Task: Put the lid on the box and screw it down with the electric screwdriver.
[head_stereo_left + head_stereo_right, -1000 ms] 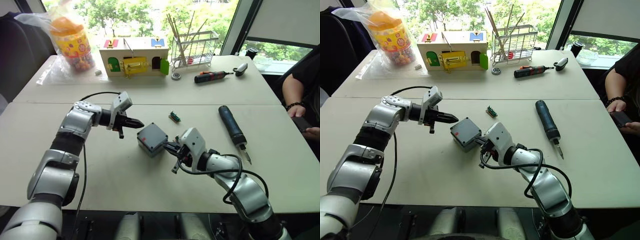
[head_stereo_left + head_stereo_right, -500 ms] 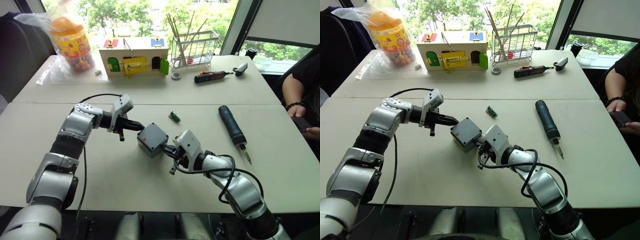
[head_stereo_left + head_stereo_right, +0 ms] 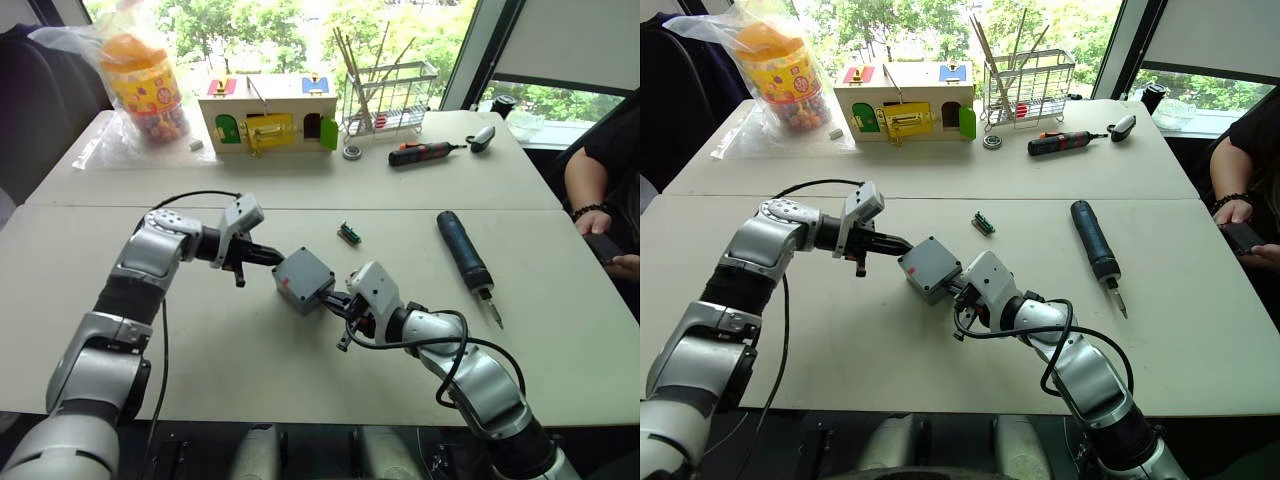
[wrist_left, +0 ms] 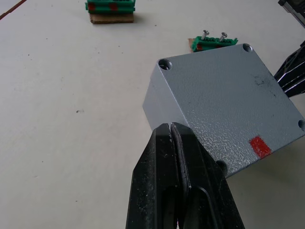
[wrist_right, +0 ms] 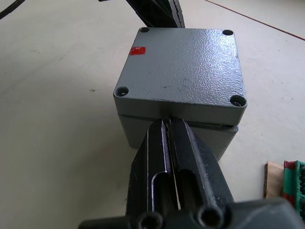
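Observation:
The grey box (image 3: 303,282) stands mid-table with the grey lid (image 5: 183,69) lying on it, slightly offset; a red mark (image 5: 137,50) shows on the top face. My left gripper (image 3: 278,258) is shut, its tips against the box's left side. My right gripper (image 3: 335,298) is shut too, its tips (image 5: 167,122) pressed at the seam under the lid on the opposite side. The dark blue electric screwdriver (image 3: 464,252) lies on the table to the right of the box, apart from both grippers.
A small green terminal block (image 3: 348,233) lies just behind the box. At the back stand a wooden toy house (image 3: 268,112), a wire rack (image 3: 388,98), a bagged jar (image 3: 140,80) and a red-and-black screwdriver (image 3: 424,152). A person's arm (image 3: 600,190) rests at the right edge.
My left gripper has dropped slightly until its tips meet the box's side. The right gripper has slid left against the box. The box has shifted only a little.

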Robot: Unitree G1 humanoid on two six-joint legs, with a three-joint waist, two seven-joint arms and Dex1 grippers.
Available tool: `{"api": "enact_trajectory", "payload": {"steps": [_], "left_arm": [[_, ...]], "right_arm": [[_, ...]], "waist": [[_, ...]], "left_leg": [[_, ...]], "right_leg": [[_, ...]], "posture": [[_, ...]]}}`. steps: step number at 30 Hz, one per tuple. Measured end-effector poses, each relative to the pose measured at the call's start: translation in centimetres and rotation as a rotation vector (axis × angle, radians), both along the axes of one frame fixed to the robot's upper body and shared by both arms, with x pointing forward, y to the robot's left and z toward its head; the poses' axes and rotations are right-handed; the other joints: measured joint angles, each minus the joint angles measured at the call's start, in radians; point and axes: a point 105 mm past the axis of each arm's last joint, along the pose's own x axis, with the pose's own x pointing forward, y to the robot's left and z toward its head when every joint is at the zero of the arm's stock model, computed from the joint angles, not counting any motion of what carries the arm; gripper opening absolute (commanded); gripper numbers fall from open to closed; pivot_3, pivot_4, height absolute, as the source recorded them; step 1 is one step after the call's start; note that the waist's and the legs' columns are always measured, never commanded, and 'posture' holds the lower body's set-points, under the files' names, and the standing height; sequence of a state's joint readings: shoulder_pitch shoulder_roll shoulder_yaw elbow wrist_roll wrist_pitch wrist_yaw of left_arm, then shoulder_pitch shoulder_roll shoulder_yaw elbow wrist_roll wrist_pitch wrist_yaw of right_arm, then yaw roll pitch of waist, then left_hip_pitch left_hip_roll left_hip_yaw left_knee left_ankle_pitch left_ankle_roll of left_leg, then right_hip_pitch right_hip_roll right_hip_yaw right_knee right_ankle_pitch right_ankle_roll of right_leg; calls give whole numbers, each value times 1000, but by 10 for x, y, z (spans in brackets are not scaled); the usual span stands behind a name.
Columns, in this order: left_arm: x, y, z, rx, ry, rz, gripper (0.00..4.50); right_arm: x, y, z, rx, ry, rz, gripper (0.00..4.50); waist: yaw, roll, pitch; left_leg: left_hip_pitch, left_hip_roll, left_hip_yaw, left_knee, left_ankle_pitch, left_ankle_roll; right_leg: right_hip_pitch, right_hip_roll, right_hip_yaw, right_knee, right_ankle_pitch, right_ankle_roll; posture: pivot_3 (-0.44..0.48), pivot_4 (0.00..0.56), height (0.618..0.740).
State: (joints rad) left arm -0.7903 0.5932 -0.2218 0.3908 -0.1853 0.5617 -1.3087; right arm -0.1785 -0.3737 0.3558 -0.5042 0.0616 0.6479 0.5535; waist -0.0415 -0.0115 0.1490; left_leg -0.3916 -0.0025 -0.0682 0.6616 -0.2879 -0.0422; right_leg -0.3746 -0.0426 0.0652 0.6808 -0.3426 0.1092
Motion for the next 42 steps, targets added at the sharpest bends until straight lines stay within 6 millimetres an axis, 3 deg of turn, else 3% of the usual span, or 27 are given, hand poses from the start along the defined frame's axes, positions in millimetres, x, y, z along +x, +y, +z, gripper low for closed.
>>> {"api": "enact_trajectory", "payload": {"steps": [34, 42], "left_arm": [[1, -5, -8, 40, -31, -5, 0], [1, -3, -18, 69, -30, -10, 0]], "right_arm": [[0, -3, -1, -13, 6, 0, 45], [-4, -5, 9, -4, -19, 7, 45]], "waist": [[1, 0, 0], [1, 0, 1]], "left_leg": [[0, 0, 0, 0, 0, 0], [0, 0, 0, 0, 0, 0]], "right_leg": [[0, -1, 0, 0, 0, 0], [0, -1, 0, -1, 0, 0]], "posture": [[0, 150, 740], [0, 150, 740]]}}
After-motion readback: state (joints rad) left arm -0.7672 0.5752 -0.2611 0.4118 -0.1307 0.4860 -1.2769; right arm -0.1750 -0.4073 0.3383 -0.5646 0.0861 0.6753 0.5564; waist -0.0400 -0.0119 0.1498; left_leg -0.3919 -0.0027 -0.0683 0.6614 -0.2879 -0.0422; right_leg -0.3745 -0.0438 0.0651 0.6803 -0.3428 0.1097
